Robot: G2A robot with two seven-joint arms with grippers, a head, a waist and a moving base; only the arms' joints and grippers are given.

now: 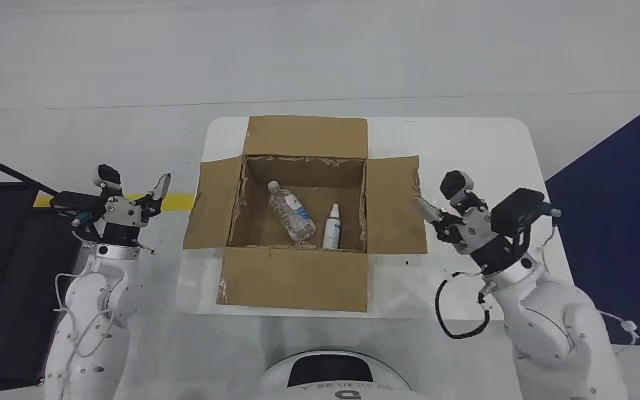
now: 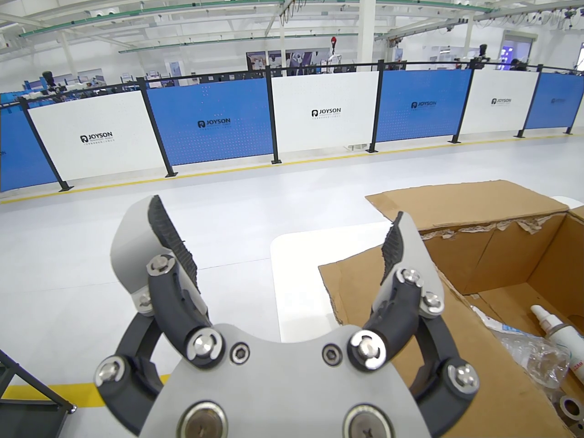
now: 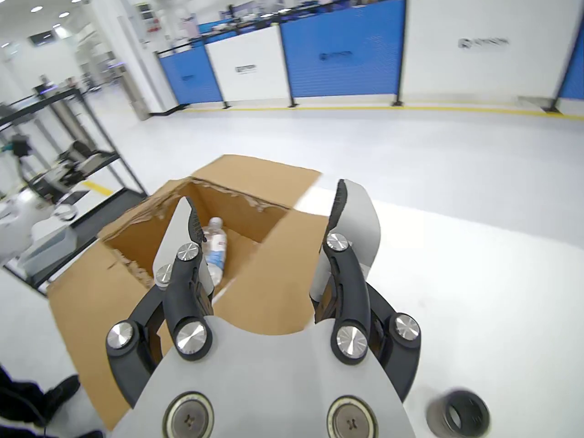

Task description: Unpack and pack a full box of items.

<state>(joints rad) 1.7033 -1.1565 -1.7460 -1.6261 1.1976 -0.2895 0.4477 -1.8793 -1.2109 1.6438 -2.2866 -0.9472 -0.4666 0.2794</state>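
Observation:
An open cardboard box [image 1: 300,280] stands on the left half of the white table [image 1: 470,150] with its flaps spread. Inside lie a clear water bottle [image 1: 291,213] and a small white bottle [image 1: 332,228]. My left gripper [image 1: 133,182] hangs open beyond the table's left edge, apart from the box. In its wrist view, the left gripper [image 2: 278,221] is empty, with the box [image 2: 456,211], the white bottle [image 2: 554,325] and the clear bottle [image 2: 529,353] to one side. My right gripper [image 1: 440,198] stands open above the table by the box's right flap. The right gripper [image 3: 264,198] holds nothing; the water bottle [image 3: 214,248] lies beyond it.
A dark ring-shaped object [image 3: 458,414] lies on the table close to the right gripper. A black rack [image 1: 20,250] stands on the floor left of the table. Bare table surface lies right of the box and along its far edge.

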